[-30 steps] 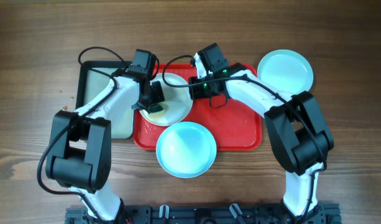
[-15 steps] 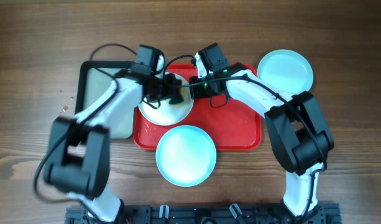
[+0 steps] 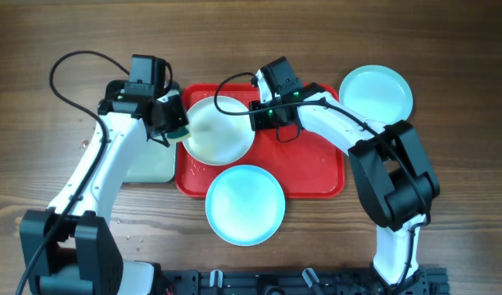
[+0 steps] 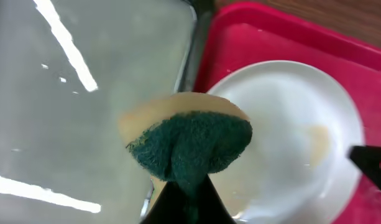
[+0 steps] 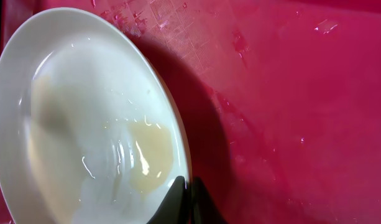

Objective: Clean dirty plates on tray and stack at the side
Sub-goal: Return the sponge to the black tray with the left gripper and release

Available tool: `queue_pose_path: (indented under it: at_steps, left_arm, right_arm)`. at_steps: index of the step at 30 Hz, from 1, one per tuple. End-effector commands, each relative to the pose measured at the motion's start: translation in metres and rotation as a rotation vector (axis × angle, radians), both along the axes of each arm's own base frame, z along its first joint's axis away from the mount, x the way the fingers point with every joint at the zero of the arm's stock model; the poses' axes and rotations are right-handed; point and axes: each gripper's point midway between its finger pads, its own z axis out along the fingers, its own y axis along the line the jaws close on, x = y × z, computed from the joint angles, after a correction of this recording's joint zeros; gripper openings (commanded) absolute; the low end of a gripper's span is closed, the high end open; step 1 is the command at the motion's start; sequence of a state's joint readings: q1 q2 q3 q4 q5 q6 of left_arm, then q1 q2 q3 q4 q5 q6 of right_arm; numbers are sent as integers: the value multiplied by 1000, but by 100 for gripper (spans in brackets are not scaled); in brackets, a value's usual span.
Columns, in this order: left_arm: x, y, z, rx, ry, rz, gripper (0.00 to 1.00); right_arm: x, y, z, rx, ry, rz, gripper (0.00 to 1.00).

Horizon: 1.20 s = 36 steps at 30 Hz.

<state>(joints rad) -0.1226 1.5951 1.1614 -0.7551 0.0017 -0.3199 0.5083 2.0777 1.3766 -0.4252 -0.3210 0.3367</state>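
Overhead, the red tray (image 3: pixel 316 176) is seen mid-counter: the white plate (image 3: pixel 222 135) on its left part, one aqua plate (image 3: pixel 245 205) over its near rim, a second aqua plate (image 3: pixel 376 92) toward the far right edge. In the right wrist view the right gripper (image 5: pixel 187 196) is shown pinched tight on the white plate's rim, beside a yellowish smear (image 5: pixel 150 162). In the left wrist view a green-faced sponge (image 4: pixel 190 143) is clamped by the left gripper (image 4: pixel 181 202) over the grey-green tray's (image 4: pixel 84 93) rim.

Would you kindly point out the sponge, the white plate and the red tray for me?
sponge (image 4: pixel 190 146), left wrist view, on its green scouring face.
white plate (image 5: pixel 84 112), right wrist view, on its wet inner surface.
red tray (image 5: pixel 289 93), right wrist view, on its bare floor.
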Motion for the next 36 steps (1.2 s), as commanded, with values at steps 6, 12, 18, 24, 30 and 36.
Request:
queue_pose_path:
  at_steps: [6, 12, 18, 24, 30, 36]
  left_arm:
    - [-15, 52, -15, 219, 60, -22, 4]
    - [-35, 72, -42, 217, 114, 29, 4]
    - [-38, 77, -57, 216, 100, 46, 4]
    - [-35, 77, -56, 217, 88, 44, 4]
    - [-33, 76, -56, 214, 82, 40, 4]
    - [-32, 75, -56, 208, 75, 38, 4]
  right_arm:
    - [-5, 3, -7, 3, 21, 8, 4]
    - [-5, 3, -7, 3, 20, 8, 4]
    - [-5, 3, -7, 1, 17, 14, 4]
    - [-5, 3, -7, 1, 17, 14, 4]
    - [-5, 3, -7, 1, 17, 15, 4]
    - [-5, 3, -7, 1, 16, 15, 4]
